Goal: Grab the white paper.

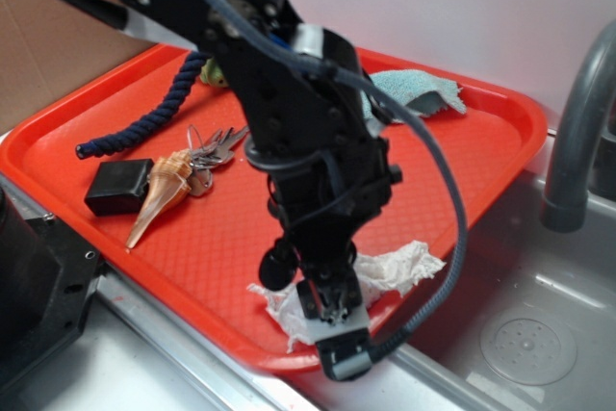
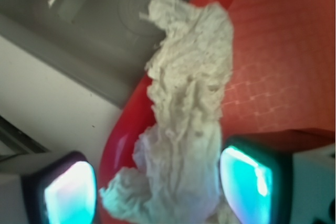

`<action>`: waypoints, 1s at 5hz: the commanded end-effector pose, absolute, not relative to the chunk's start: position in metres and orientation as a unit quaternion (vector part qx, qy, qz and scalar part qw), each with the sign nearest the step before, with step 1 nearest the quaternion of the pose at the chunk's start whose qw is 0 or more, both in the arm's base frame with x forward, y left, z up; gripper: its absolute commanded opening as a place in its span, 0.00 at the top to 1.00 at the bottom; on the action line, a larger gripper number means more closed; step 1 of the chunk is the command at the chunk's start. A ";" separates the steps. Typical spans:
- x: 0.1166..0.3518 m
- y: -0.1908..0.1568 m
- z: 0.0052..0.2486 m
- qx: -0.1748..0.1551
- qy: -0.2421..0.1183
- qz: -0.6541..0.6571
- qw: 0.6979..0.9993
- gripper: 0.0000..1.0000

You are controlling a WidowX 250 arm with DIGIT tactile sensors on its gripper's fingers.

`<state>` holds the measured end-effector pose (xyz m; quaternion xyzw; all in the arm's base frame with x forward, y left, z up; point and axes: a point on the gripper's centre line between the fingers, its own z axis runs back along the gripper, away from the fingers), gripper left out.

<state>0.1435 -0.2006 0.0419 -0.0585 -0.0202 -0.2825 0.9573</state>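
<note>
The white paper (image 1: 402,265) is a crumpled wad lying on the near right rim of the red tray (image 1: 207,247), partly hanging over it. My gripper (image 1: 333,313) is directly over it, pointing down. In the wrist view the white paper (image 2: 189,103) runs up from between my two fingers. The gripper (image 2: 157,190) is open, with one pad (image 2: 71,195) left of the wad over the tray rim (image 2: 123,135) and the other pad (image 2: 247,182) close against its right side. The arm hides the paper's middle in the exterior view.
On the tray lie a dark blue rope (image 1: 144,122), a bunch of keys (image 1: 214,149), a seashell (image 1: 162,194), a black box (image 1: 117,187) and a light blue cloth (image 1: 422,91). A steel sink with a drain (image 1: 527,344) and a grey faucet (image 1: 576,132) sits right of the tray.
</note>
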 end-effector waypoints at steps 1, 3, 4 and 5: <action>0.149 -0.215 0.045 -0.072 -0.024 -0.283 0.956 1.00; 0.151 -0.209 0.057 -0.063 -0.024 -0.282 0.957 1.00; 0.156 -0.209 0.059 -0.064 -0.018 -0.282 0.957 1.00; 0.154 -0.182 0.108 -0.040 -0.020 -0.228 0.973 1.00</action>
